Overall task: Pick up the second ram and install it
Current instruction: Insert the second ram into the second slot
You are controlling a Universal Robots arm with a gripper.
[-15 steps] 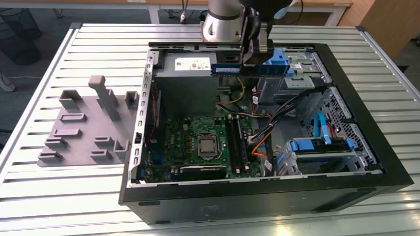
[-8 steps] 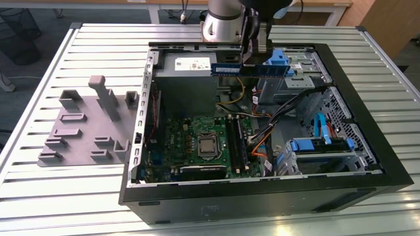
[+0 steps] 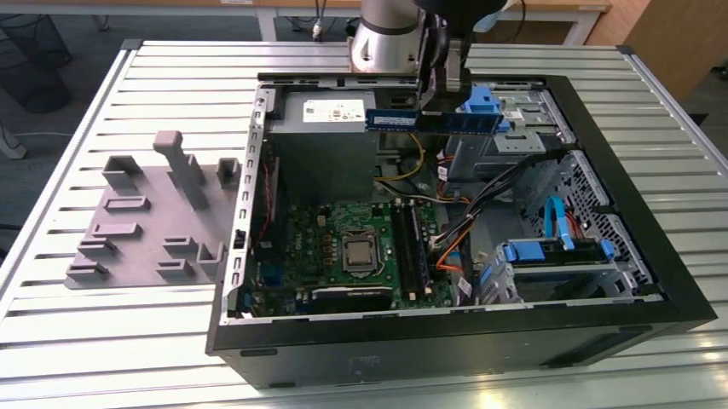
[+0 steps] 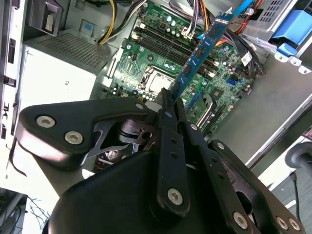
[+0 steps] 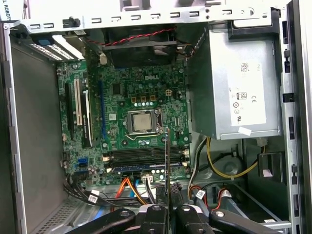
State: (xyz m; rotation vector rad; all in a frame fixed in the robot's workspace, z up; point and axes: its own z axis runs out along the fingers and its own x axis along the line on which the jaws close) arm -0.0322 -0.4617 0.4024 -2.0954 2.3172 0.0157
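Observation:
The second ram is a long blue-green stick with a white label, held level high above the open computer case, near the case's far wall. My gripper is shut on its upper edge. In the second wrist view the ram runs out from the closed fingers over the green motherboard. In the first wrist view the ram shows edge-on as a thin dark line, crossing the long black memory slots beside the processor.
A grey power supply fills the case's far corner on the exterior view's left. Drive cages with blue clips and loose cables crowd the exterior view's right side. A grey plastic fixture lies on the slatted table.

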